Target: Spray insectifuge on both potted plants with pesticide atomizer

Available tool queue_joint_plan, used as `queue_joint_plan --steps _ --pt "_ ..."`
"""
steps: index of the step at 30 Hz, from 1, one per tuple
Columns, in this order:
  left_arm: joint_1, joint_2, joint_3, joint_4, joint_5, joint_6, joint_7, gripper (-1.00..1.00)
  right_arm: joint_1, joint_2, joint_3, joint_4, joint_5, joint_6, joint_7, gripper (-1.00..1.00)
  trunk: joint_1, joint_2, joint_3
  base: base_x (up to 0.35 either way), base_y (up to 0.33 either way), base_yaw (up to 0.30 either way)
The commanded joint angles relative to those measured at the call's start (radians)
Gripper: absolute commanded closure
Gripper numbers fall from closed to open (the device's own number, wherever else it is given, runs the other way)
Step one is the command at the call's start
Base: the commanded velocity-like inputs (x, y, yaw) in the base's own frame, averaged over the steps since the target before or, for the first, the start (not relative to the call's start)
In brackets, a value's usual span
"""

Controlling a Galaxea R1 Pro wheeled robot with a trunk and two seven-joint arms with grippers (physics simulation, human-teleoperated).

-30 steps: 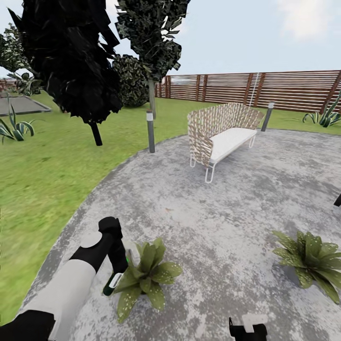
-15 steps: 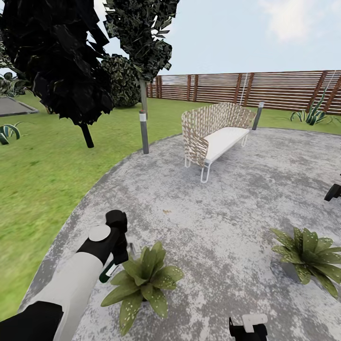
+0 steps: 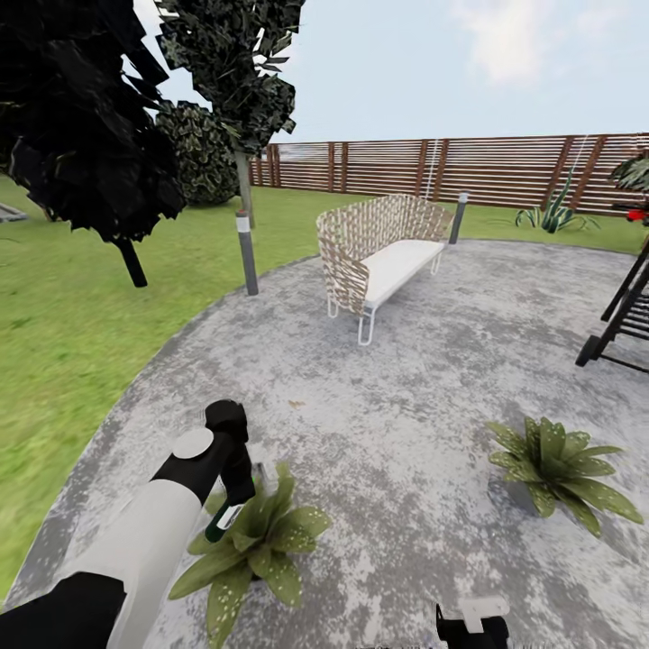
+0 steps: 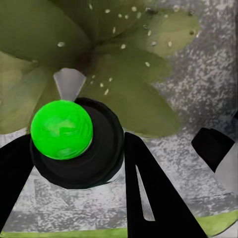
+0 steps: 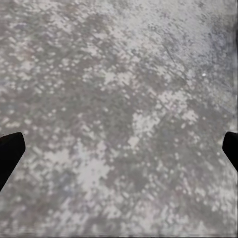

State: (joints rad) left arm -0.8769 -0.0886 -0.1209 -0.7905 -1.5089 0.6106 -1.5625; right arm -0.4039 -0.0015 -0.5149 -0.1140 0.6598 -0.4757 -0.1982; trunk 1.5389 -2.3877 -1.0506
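My left gripper (image 3: 232, 498) is shut on the pesticide atomizer (image 3: 219, 525), a slim dark-green bottle with a white label, held just above the near potted plant (image 3: 252, 552). In the left wrist view the atomizer (image 4: 74, 144) shows end-on as a black round body with a bright green cap, between the black fingers (image 4: 153, 198). Beyond it are the plant's broad leaves (image 4: 124, 94), naturally dotted with white specks. The second potted plant (image 3: 552, 467) stands on the paving to the right. My right gripper (image 3: 473, 622) hangs open over bare paving (image 5: 119, 119).
A wicker seat (image 3: 374, 248) stands at the far side of the round grey paving (image 3: 406, 388). A black grill frame (image 3: 622, 315) is at the right edge. Two bollard lights (image 3: 246, 252), lawn, dark trees and a wooden fence (image 3: 469, 167) ring the area.
The whole view has shifted left as the camera turned right, and the grill frame has come into sight. My left gripper still holds the atomizer over the near plant.
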Motion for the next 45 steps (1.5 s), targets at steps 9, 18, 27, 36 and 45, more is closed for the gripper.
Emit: queue_joint_plan --steps 9,18,27,36,45 --pt "0.003 0.0 -0.005 0.002 -0.01 0.009 -0.008 1.0 -0.001 0.0 -0.005 0.002 0.01 -0.003 -0.006 -1.0 0.0 0.0 -0.001 -0.138 0.107 -0.137" --pt "0.003 0.0 -0.004 0.004 -0.011 0.016 -0.008 1.0 -0.001 0.0 -0.005 0.002 0.009 -0.003 -0.006 -1.0 0.0 0.0 -0.001 -0.008 0.298 -0.09" --pt "0.006 0.0 -0.008 0.004 -0.022 0.013 -0.008 1.0 -0.001 -0.001 -0.006 0.002 0.01 -0.003 -0.006 -1.0 0.0 0.0 -0.001 0.05 0.165 -0.182" --pt "-0.02 -0.018 -0.008 -0.007 -0.023 0.021 -0.008 1.0 -0.001 -0.002 -0.007 0.0 0.01 -0.003 -0.006 -1.0 0.0 0.0 -0.001 0.0 0.001 -0.002" --pt "-0.002 -0.02 -0.002 0.004 -0.01 0.017 -0.008 1.0 -0.001 -0.002 -0.006 0.0 0.011 -0.004 -0.007 -1.0 0.0 0.0 -0.001 0.0 0.0 0.0"
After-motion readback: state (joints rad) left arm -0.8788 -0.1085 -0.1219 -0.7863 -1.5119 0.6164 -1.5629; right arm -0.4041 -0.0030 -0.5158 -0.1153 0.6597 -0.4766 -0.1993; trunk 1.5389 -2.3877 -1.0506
